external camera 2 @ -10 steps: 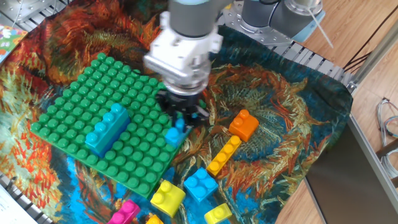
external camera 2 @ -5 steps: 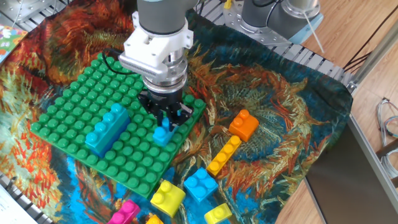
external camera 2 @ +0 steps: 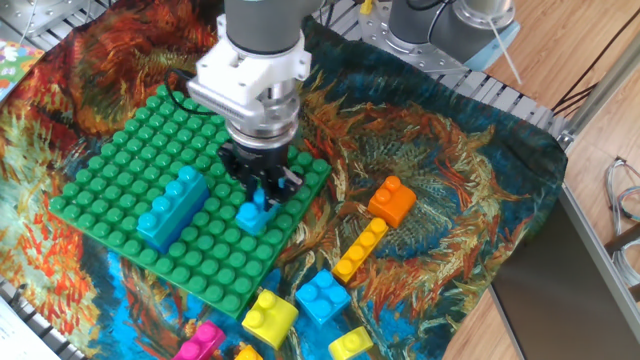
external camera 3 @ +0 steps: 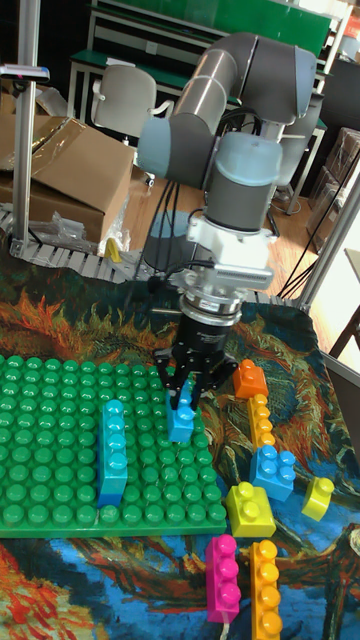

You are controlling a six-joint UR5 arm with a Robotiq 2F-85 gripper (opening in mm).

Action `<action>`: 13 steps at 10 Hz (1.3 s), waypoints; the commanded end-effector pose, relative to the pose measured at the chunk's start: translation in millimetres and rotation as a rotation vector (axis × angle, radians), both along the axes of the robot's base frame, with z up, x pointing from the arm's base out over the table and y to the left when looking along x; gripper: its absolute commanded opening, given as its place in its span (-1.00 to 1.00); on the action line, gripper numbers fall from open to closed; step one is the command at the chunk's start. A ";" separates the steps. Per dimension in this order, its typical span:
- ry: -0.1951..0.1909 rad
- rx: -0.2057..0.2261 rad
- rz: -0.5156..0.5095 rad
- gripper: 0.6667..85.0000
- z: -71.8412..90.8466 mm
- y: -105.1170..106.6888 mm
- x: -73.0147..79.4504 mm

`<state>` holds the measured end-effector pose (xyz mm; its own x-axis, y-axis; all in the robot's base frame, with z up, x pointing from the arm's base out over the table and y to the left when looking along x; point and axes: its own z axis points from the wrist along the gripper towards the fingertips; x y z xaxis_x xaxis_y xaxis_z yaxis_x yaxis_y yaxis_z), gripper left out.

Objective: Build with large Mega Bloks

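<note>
Fixed view, claw (external camera 2: 257,196) clamped on small blue brick (external camera 2: 251,215), over green plate (external camera 2: 120,190).

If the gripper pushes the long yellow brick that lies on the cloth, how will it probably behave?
The long yellow brick looks like rigid moulded plastic, so it should stay stiff. It lies flat and low on the patterned cloth, so it would probably slide or pivot rather than roll or tip. The cloth may wrinkle and drag on it. The orange brick beside its far end could get bumped.

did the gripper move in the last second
Yes. The gripper, shut on a small light blue brick, went left from the green plate's right edge to over its studs, nearer the long light blue brick.
</note>
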<state>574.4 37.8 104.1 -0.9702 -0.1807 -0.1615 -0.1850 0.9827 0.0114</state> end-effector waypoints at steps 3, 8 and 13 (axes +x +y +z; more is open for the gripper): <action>0.005 0.048 0.024 -0.98 0.9 -7.8 0.2; 0.000 0.009 0.027 -0.98 -1.8 -20.3 2.1; -0.007 0.029 0.091 -0.98 -13.2 -34.1 2.8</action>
<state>577.0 5.5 93.4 -0.9536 -0.2528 -0.1633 -0.2589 0.9657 0.0170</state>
